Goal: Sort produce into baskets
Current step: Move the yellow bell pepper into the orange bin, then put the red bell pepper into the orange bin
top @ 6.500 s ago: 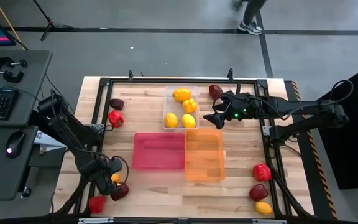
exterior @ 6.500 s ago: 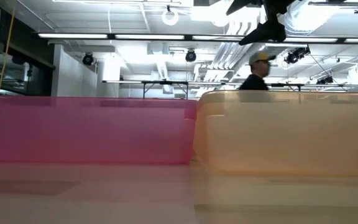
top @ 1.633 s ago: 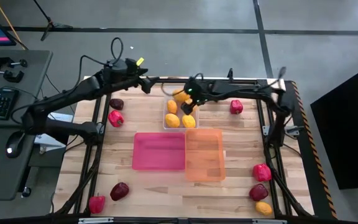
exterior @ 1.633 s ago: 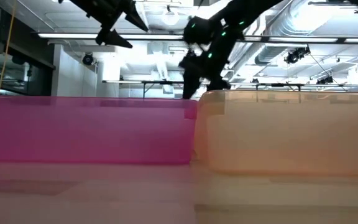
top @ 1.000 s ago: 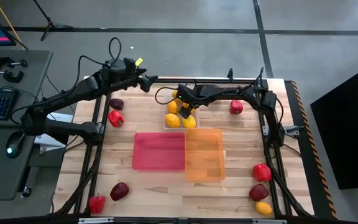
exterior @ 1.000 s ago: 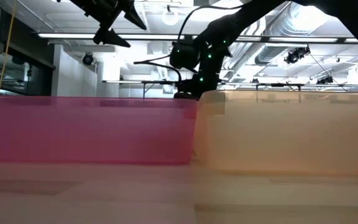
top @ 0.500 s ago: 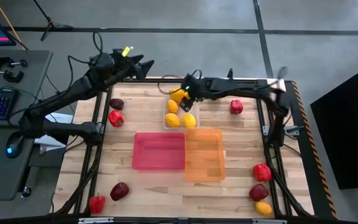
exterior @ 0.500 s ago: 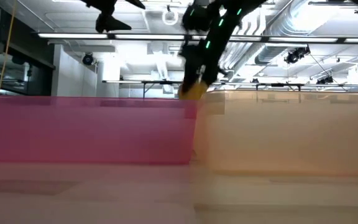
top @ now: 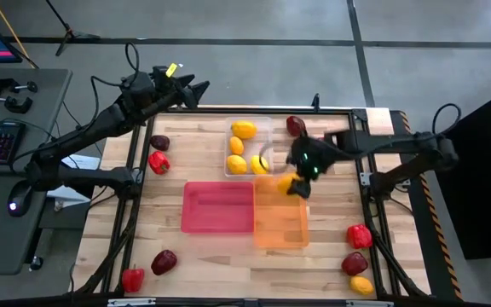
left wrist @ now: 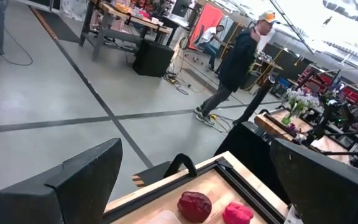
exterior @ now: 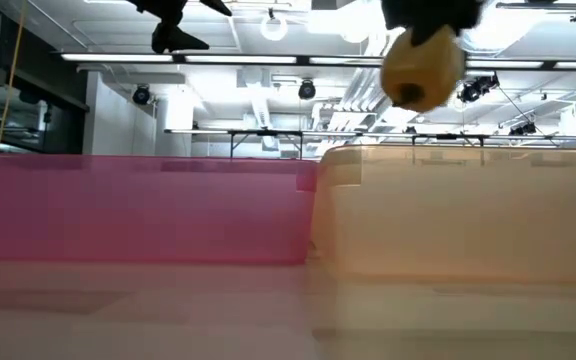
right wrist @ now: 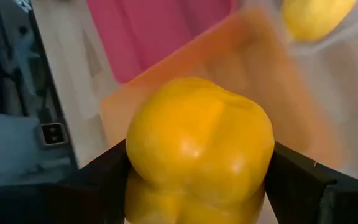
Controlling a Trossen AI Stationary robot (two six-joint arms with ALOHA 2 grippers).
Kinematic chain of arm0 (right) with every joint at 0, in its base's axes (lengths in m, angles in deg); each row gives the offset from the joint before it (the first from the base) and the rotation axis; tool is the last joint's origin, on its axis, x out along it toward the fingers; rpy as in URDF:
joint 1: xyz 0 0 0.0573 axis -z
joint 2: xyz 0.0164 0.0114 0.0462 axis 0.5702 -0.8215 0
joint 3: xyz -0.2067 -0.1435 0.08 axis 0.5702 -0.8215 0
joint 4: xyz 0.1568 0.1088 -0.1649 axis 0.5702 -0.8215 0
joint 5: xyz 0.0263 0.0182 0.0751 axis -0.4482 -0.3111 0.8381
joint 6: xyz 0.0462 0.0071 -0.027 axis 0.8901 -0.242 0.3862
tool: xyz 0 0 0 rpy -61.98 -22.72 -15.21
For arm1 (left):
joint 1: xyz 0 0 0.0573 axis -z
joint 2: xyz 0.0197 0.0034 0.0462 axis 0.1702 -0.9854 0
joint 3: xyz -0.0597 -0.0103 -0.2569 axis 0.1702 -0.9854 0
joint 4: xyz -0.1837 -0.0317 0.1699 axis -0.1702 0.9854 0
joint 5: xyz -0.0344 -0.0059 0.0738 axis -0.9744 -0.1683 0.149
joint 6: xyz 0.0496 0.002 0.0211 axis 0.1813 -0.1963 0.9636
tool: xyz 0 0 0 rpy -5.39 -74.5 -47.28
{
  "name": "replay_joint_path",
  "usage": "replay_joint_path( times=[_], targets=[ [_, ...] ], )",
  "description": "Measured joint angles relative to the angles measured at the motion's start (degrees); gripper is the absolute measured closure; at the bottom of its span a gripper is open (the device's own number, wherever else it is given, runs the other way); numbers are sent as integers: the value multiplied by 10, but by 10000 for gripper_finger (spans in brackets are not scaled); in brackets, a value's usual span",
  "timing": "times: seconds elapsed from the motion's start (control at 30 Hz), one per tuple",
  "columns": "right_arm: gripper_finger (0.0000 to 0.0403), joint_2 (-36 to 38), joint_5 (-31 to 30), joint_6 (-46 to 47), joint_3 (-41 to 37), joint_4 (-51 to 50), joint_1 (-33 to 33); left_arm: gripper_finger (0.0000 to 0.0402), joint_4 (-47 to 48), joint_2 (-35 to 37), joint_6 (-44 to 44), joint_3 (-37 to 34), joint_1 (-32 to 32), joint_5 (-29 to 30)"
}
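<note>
From above I see my right gripper over the far end of the orange bin, pinching a yellow pepper. My right wrist camera shows it best: the pepper sits squeezed between both dark fingers, with the pink bin behind. The low camera shows the pepper hanging in the air above the orange bin's rim. My left gripper waits past the table's far edge, fingers spread wide.
</note>
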Motion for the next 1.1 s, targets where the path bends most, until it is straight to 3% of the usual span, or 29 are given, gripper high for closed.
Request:
replay_joint_path(
  times=[0.23, 0.53, 0.7, 0.8, 0.93, 1.1],
  targets=[
    [127, 38, -129, 232, -127, 129, -92, 7, -5, -1, 11, 0, -2, 0],
    [117, 37, -112, 307, -215, 202, -122, 7, -8, -1, -13, 0, -2, 0],
    [48, 37, -111, 288, -216, 213, -118, 7, -7, -1, -17, 0, -2, -1],
    [12, 38, -76, 286, -205, 205, -95, 7, -7, -1, -17, 0, -2, -2],
    [24, 45, -68, 236, -154, 167, -44, 7, -7, -1, -17, 0, -2, -2],
    [29, 52, -171, 112, -57, 41, 22, 7, -7, -1, -17, 0, -2, -2]
  ],
)
